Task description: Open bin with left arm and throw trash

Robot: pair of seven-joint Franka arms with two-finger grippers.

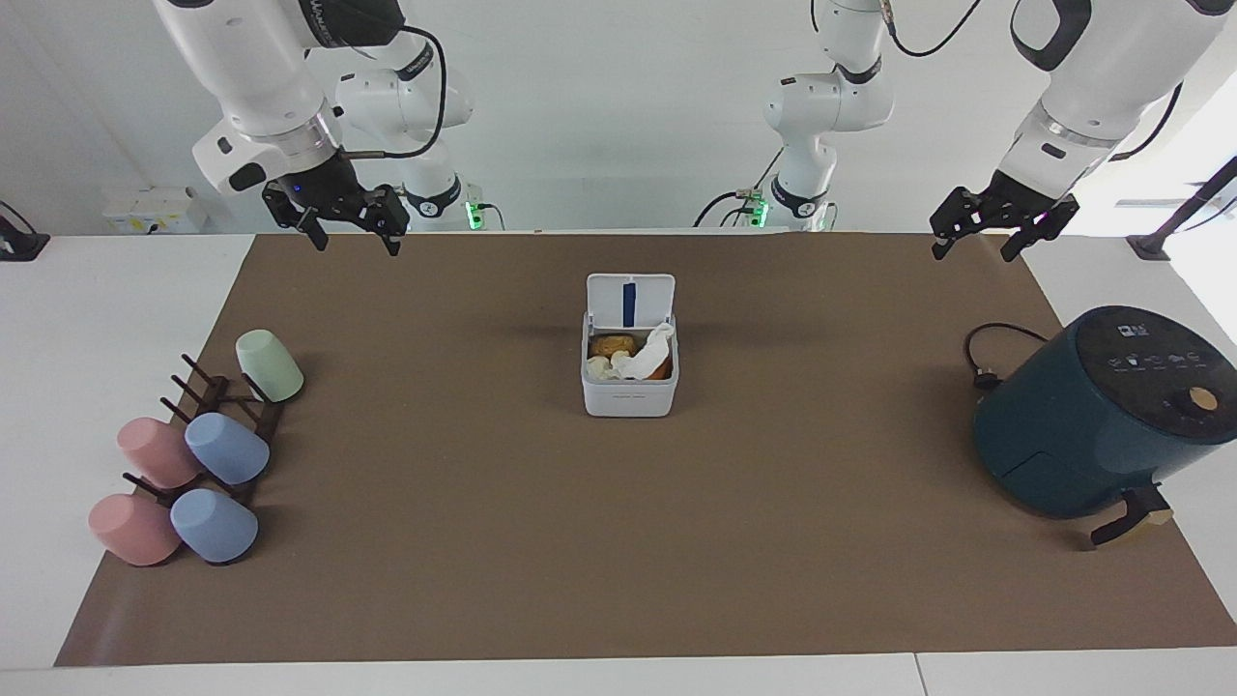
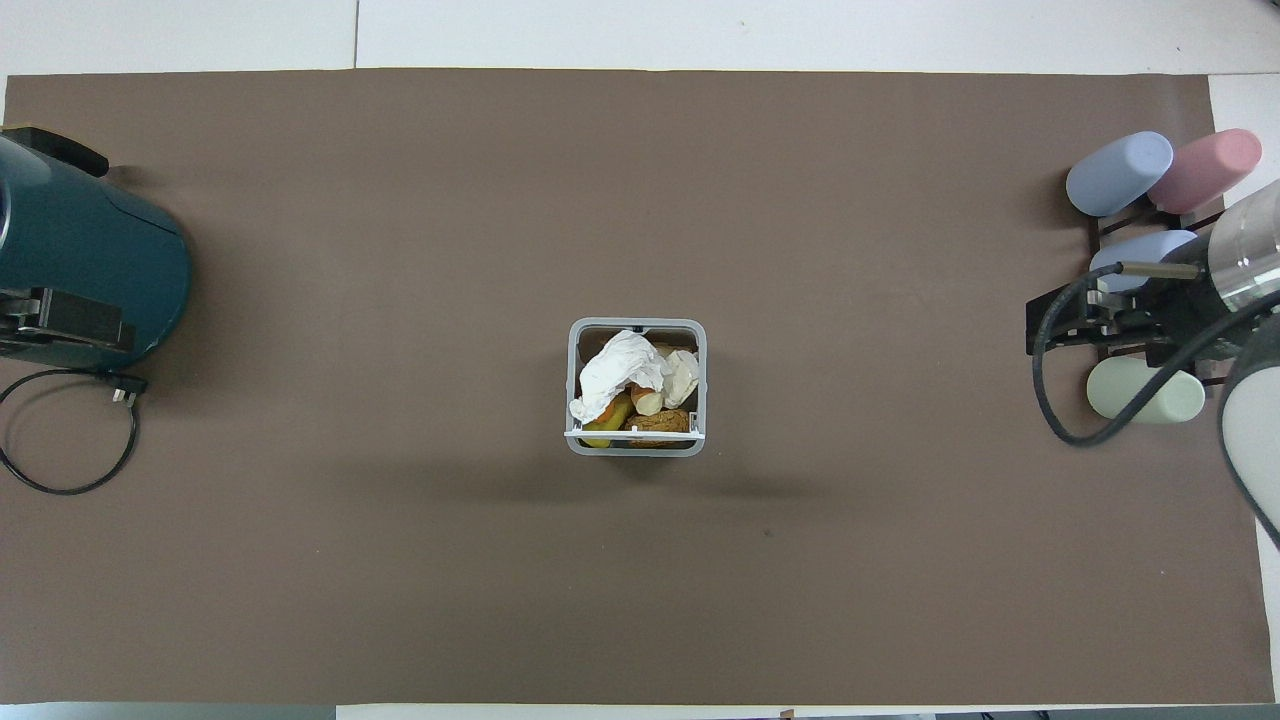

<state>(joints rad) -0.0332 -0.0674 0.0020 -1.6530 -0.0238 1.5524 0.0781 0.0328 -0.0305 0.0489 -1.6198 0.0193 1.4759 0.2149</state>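
the bin sits in the middle of the brown mat with its lid flipped up. the trash lies inside it. the right gripper hangs in the air with fingers spread and empty, over the mat's edge at the right arm's end. the left gripper waits over the mat's edge at the left arm's end, fingers spread and empty.

- I see the bin, a small white box, lid flipped upright, mid-bench, well apart from both end effectors.
- The trash lies inside: white tissue wad uppermost.
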